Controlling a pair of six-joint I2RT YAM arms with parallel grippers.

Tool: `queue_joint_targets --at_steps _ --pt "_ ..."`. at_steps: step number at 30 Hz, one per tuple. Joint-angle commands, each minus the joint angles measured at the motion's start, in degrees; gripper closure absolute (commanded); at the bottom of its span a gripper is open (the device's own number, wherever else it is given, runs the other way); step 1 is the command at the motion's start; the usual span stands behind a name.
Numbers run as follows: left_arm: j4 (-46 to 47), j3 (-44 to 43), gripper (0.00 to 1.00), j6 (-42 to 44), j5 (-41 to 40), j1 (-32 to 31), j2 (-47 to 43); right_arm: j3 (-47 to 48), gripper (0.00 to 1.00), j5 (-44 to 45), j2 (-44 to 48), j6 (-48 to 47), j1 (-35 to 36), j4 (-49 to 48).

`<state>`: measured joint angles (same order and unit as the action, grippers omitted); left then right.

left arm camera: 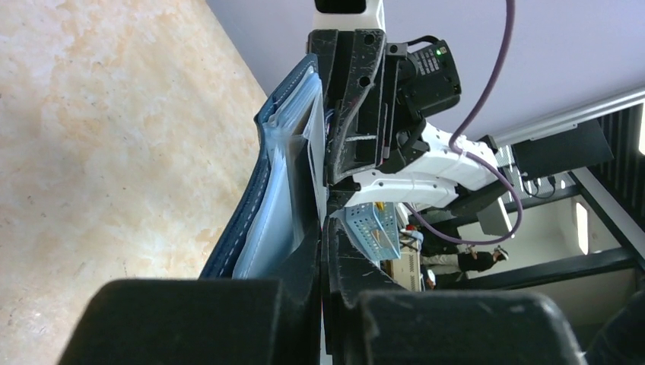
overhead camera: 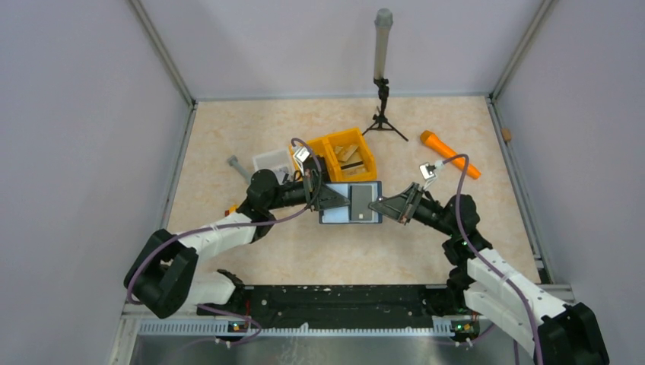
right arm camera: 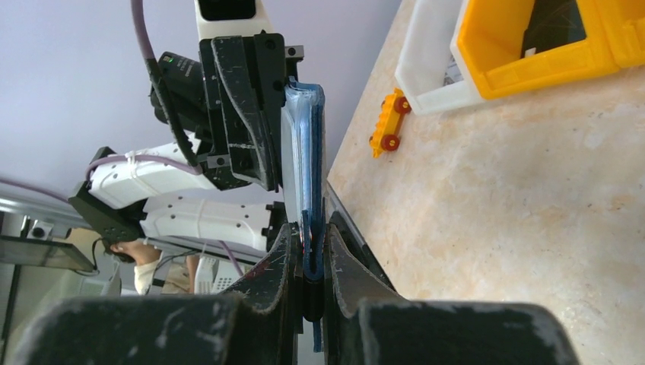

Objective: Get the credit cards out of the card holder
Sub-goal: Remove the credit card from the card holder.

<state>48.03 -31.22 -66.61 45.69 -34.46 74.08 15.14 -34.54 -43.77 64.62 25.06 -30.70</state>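
The card holder (overhead camera: pixel 338 214) is spread open mid-table, with a silvery-grey card (overhead camera: pixel 360 204) showing on its inner face. The left gripper (overhead camera: pixel 325 196) reaches over its inner face to the grey card and the right gripper (overhead camera: pixel 378 206) holds its 3 o'clock edge. A yellow bin (overhead camera: pixel 359 173) sits just beside it at 12 o'clock, and an orange tool (overhead camera: pixel 450 153) lies at 2 o'clock.

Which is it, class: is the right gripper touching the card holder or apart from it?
Touching. The right wrist view shows the right gripper with both fingers pressed on the lower edge of the card holder, with no gap on either side.
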Motion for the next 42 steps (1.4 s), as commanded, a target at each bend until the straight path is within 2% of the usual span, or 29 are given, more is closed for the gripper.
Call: queue_joint_targets --at_steps 1,5,11,14,17,20,24,29,35,42 --pt "7.0 0.3 1.00 -1.0 3.5 0.1 -3.1 1.3 0.99 -1.2 -0.2 0.7 -0.4 -3.2" --pt "7.4 0.5 1.00 -1.9 3.9 0.1 -2.3 0.9 0.98 -1.8 -0.8 1.8 -0.4 -5.8" --pt "9.9 -0.3 0.73 -3.4 4.6 -0.2 0.3 0.9 0.99 -2.9 -2.3 2.4 -0.4 -7.8" --pt "13.9 -0.8 0.68 -5.5 5.2 -0.8 2.4 0.4 1.00 -3.5 -3.2 3.4 -0.4 -10.0" --pt "17.9 -1.2 0.67 -7.9 5.7 -1.2 4.2 0.3 1.00 -3.7 -3.9 3.6 -0.4 -10.8" --pt "20.4 -1.4 0.72 -9.3 5.9 -1.2 5.3 0.0 1.00 -3.6 -3.9 3.5 -0.4 -10.8" --pt "20.2 -1.7 0.73 -8.9 5.8 -1.6 5.6 -0.1 1.00 -3.7 -4.0 3.2 -0.4 -10.4" --pt "19.9 -1.3 0.91 -8.5 5.7 -1.5 5.3 -0.3 0.99 -3.1 -3.0 3.3 -0.4 -10.0" --pt "19.4 -0.1 0.98 -8.1 5.8 -0.7 3.9 -0.9 0.80 -3.1 -0.8 3.9 -0.7 -10.5" --pt "18.6 0.2 0.99 -7.7 6.0 -0.7 3.4 -2.6 0.76 -3.9 -1.1 7.1 -1.7 -16.7"
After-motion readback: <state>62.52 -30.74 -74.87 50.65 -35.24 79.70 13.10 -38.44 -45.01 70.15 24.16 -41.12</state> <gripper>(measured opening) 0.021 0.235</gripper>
